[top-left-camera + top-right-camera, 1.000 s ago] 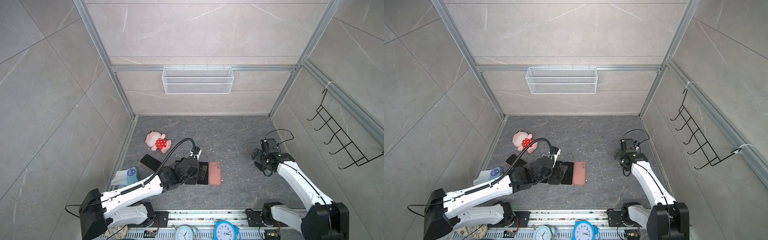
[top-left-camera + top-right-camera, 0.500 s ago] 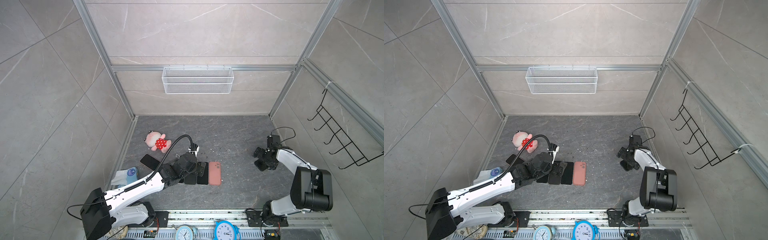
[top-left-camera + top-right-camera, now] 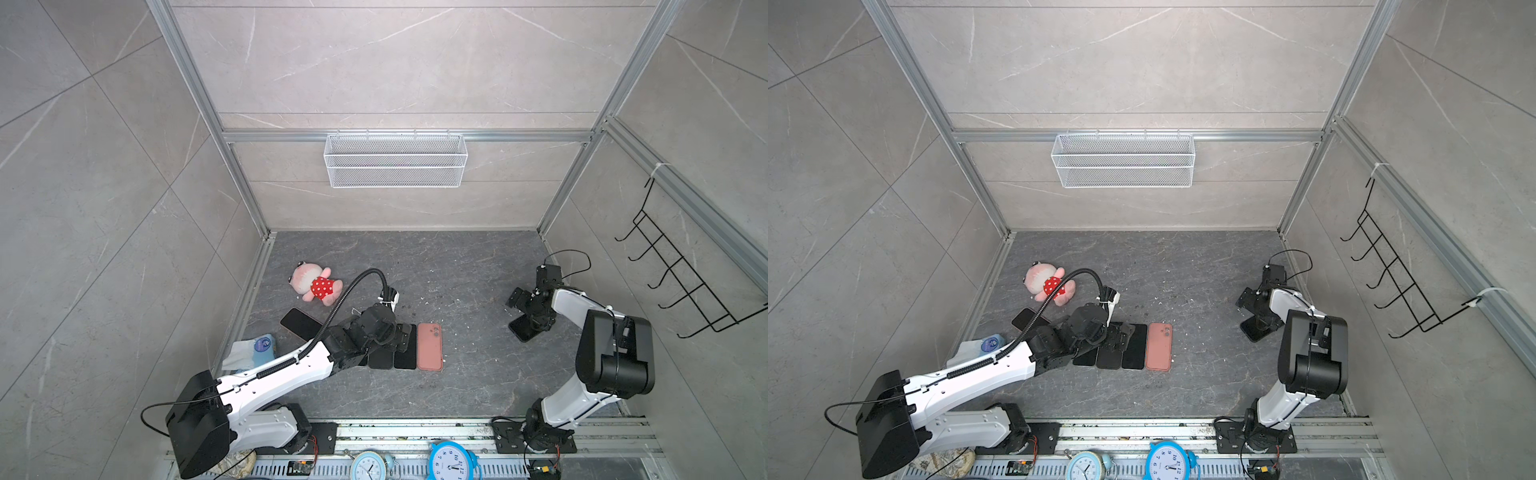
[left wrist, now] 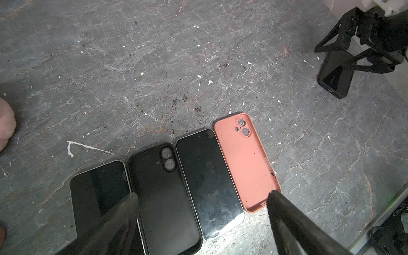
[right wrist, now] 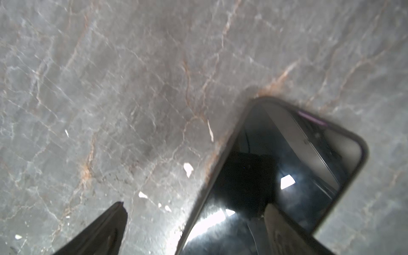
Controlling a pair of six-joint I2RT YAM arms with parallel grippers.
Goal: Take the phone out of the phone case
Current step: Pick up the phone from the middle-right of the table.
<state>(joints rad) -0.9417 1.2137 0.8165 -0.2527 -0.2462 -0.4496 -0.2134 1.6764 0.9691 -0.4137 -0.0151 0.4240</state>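
Black-cased phone (image 3: pixel 523 331) lies flat, screen up, on the right side of the surface (image 3: pixel 457 266), near the right wall. It's in its case: I see a dark rim round the glass in the right wrist view.

Right tool (image 5: pixel 194 205) is just over it, released, jaws wide. One finger (image 5: pixel 284 231) is above the screen, the other above bare stone beside the phone's long edge. I can't tell whether the finger touches the glass. Nothing gripped.

Left tool (image 4: pixel 202 194) is also released, jaws wide, holding nothing. It hangs low over a row of four items mid-surface, well apart from the cased phone.

Row, from the left arm's side:
- bare phone (image 4: pixel 99 192)
- empty black case (image 4: pixel 163 198)
- second bare phone (image 4: pixel 207 181)
- empty pink case (image 4: pixel 245 163)

They lie side by side, long edges touching or nearly so, with camera cut-outs showing on both cases.

Further out:
- third bare phone (image 3: pixel 300 323), angled, near the left wall
- pink plush toy (image 3: pixel 316 284) behind it
- tissue pack (image 3: pixel 257 349) by the left rail
- white wire basket (image 3: pixel 395 160) on the back wall
- black hook rack (image 3: pixel 681 282) on the right wall
- two blue alarm clocks (image 3: pixel 451 461) at the front edge
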